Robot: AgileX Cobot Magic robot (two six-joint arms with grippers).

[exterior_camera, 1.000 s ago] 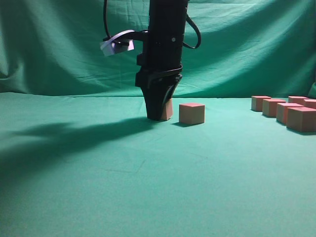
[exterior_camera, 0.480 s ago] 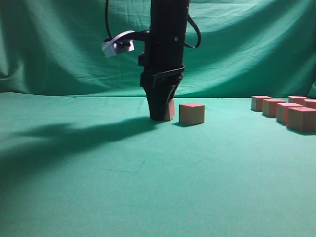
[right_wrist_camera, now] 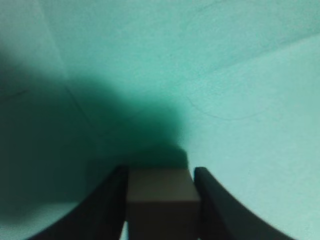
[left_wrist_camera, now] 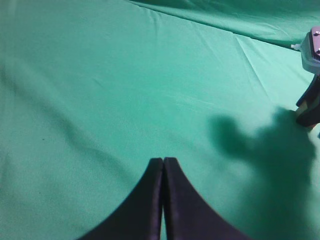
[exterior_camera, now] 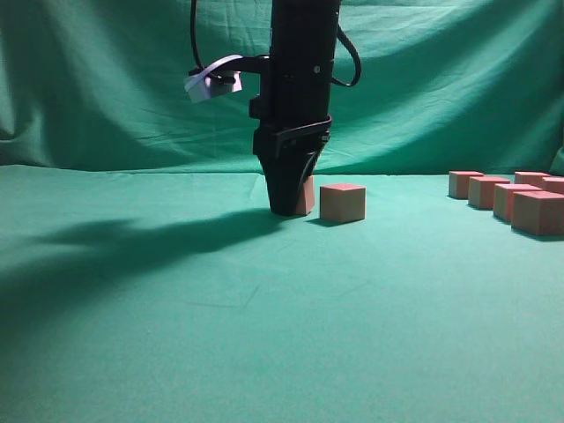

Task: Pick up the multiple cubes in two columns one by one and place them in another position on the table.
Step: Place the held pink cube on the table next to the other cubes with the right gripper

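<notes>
My right gripper stands upright at the middle of the green table, its tips down at the cloth. It is shut on a cube that sits at table level; the right wrist view shows this cube between both fingers. A second cube stands just right of it, apart. Several more cubes stand in two columns at the far right. My left gripper is shut and empty above bare cloth, out of the exterior view.
The draped green backdrop rises behind the table. The right arm casts a long shadow to the left. The right arm shows at the right edge of the left wrist view.
My right gripper, with the cube between its fingers, has shifted slightly to the right, toward the second cube. The other cubes have not moved.
</notes>
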